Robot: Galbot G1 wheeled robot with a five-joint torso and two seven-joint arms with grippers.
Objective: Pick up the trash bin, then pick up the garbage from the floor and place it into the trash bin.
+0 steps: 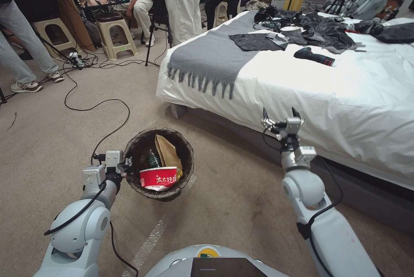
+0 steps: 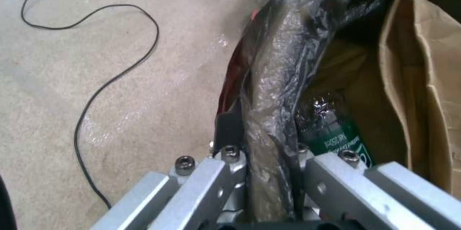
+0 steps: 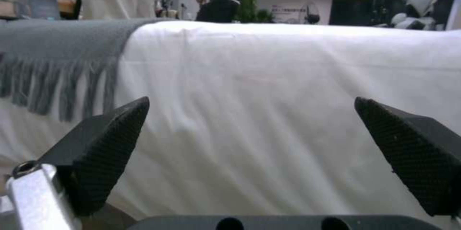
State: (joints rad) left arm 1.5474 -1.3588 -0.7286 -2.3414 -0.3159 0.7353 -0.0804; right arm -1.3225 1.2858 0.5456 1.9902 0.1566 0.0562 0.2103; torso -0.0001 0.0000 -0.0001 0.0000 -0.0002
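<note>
The trash bin (image 1: 185, 152), lined with a dark bag, hangs above the carpet at lower left. My left gripper (image 1: 127, 165) is shut on its rim; up close the bagged rim (image 2: 269, 122) runs between the fingers (image 2: 229, 132). Inside lie garbage pieces: a red-and-white bowl (image 1: 158, 178), a brown paper bag (image 1: 169, 152) (image 2: 427, 89) and a green-labelled bottle (image 1: 153, 159) (image 2: 336, 132). My right gripper (image 1: 282, 116) (image 3: 250, 140) is held up in front of the bed's side, open with nothing between its fingers. The floor (image 1: 233, 199) around the bin is bare tan carpet.
A bed with white sheet (image 1: 327, 108) and grey fringed throw (image 1: 211, 61) fills the right; black bags (image 1: 323, 31) lie on it. A black cable (image 1: 101, 113) (image 2: 115, 75) snakes over the carpet at left. Stools (image 1: 114, 31) and standing people are at the back.
</note>
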